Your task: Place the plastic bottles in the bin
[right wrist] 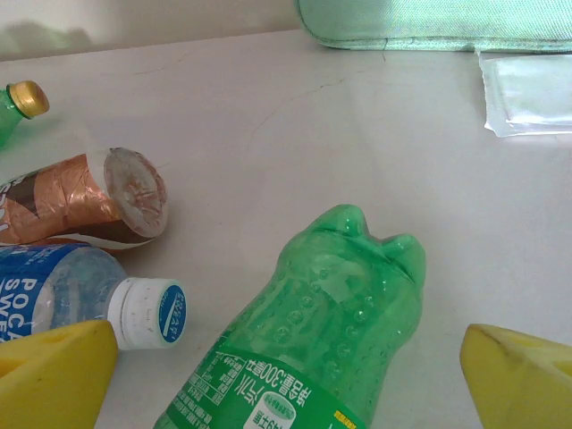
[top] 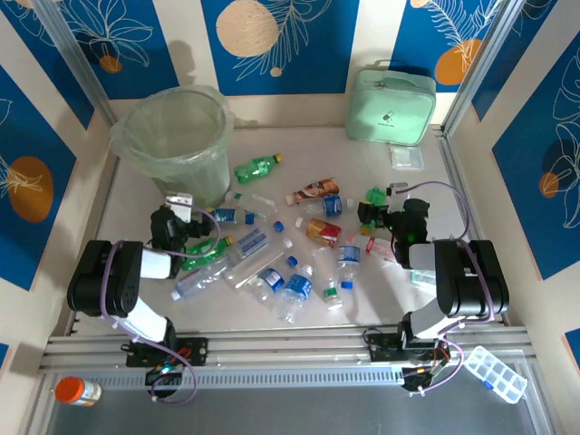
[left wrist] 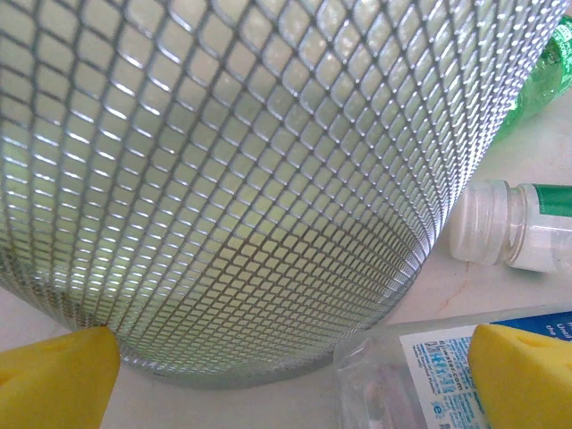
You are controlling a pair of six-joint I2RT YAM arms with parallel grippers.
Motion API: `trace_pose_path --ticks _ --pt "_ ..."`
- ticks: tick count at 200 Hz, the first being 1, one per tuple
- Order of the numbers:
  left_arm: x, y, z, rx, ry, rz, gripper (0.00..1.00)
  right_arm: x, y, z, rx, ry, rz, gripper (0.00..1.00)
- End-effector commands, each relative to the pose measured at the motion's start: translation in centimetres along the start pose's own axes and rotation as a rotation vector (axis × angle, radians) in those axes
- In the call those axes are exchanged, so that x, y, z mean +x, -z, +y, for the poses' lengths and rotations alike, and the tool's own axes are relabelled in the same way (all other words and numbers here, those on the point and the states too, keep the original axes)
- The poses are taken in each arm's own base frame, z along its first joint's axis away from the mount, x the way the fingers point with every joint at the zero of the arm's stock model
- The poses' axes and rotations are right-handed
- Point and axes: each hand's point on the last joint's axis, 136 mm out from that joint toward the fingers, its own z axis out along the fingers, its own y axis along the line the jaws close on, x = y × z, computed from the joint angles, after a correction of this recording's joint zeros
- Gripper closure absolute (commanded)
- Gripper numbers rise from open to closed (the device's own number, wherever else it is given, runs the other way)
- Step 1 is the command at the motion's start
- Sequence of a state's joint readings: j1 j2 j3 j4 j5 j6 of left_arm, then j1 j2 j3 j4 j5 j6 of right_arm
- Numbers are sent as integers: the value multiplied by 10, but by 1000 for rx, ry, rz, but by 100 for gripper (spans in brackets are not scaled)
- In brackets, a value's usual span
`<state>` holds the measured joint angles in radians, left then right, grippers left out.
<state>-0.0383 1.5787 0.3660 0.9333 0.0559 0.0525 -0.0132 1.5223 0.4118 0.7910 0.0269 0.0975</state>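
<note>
**Both arms low over the counter, no bottle binned from this scatter yet**

We start with the pale counter (top: 317, 149), blue-patterned walls around it. Back left stands the bin (top: 177, 136), round, pale green, bag-lined, easily the largest thing here. Back right lies the mint-green case (top: 391, 104), flat against the wall.

The left arm (top: 113, 276) reaches toward the foot of the bin. In its wrist view the bin's mesh wall (left wrist: 250, 179) looms right in front, and the left fingers (left wrist: 54, 380) are spread wide, gripping nothing. A clear bottle with a blue-and-white label (left wrist: 411, 375) lies by the right-hand pad, and a clear bottle with a green label (left wrist: 509, 228) lies just beside the bin's base.

The right arm (top: 462, 276) points at the right end of the scatter. The right fingers (right wrist: 54, 375) are spread wide too, and a green bottle (right wrist: 331, 313) lies on the counter between them, pads clear of it. To its left are a brown-labelled bottle (right wrist: 80, 201) and a blue-labelled, white-capped one (right wrist: 80, 290).

The plastic bottles (top: 290, 263) are strewn across mid-counter between the two arms, with another green bottle (top: 256, 168) nearer the bin.

Small stuff: a clear packet (top: 407, 157) in front of the case, a compartment box (top: 497, 372) at the near right, and an orange-capped jar (top: 77, 391) at the near left.
</note>
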Motion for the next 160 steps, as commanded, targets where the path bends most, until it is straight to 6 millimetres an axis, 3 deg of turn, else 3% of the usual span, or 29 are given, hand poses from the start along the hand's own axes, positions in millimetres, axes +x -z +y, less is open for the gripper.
trace_pose_path --ticks 1,160 --pt "-10 0 -1 19 8 -30 1 -7 -3 -1 10 7 -10 1" --pt "-12 2 -3 31 -2 -41 1 -7 -1 0 8 9 -17 1"
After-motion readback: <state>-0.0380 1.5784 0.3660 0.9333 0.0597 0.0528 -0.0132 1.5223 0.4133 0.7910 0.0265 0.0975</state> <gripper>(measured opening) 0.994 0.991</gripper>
